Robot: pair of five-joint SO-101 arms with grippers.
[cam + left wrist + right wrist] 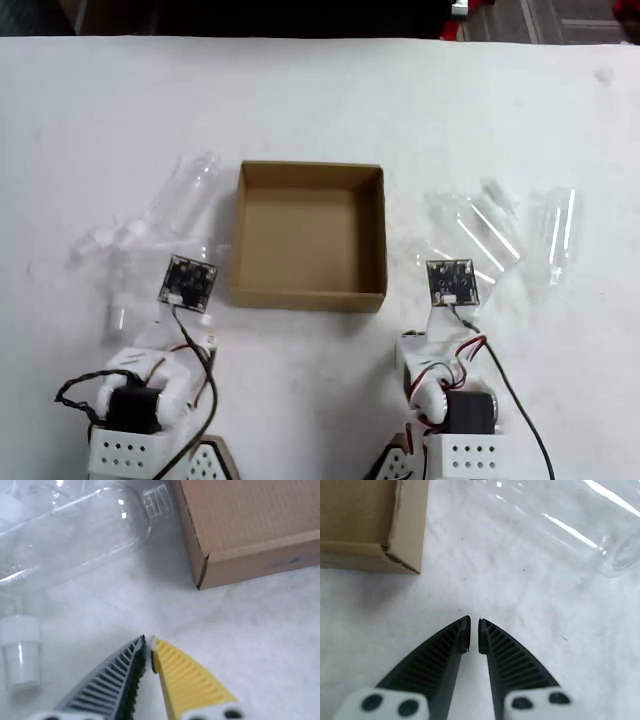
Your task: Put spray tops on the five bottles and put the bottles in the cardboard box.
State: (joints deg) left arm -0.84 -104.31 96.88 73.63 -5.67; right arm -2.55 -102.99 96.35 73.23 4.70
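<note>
**Operator:** Where are the bottles?

**Technician:** The clear bottles lie on their sides on the table (320,90). One group (185,190) is to the left of the cardboard box (310,298) and another group (490,230) is to its right. The clear bodies overlap, so the count cannot be read. The box stands open between the groups, with nothing in it. A white top (20,650) lies on the table just beside the left-hand bottles. No bottle can be seen wearing a top.

**Operator:** How will a bottle handle?

**Technician:** It is probably light, thin-walled and smooth. It is likely to roll when nudged, and the body to dent or slip out under a hard squeeze. The threaded neck (157,500) looks stiffer, so the shoulder just below it is the better place to take hold. That leaves the threads free for the top.

**Operator:** What is the state of the grippers?

**Technician:** The left gripper (148,645) is nearly closed and holds nothing. It sits over bare table near a box corner. The right gripper (474,627) shows only a narrow slit and also holds nothing. It is between the box and a bottle. Each must open wide before taking a bottle.
</note>
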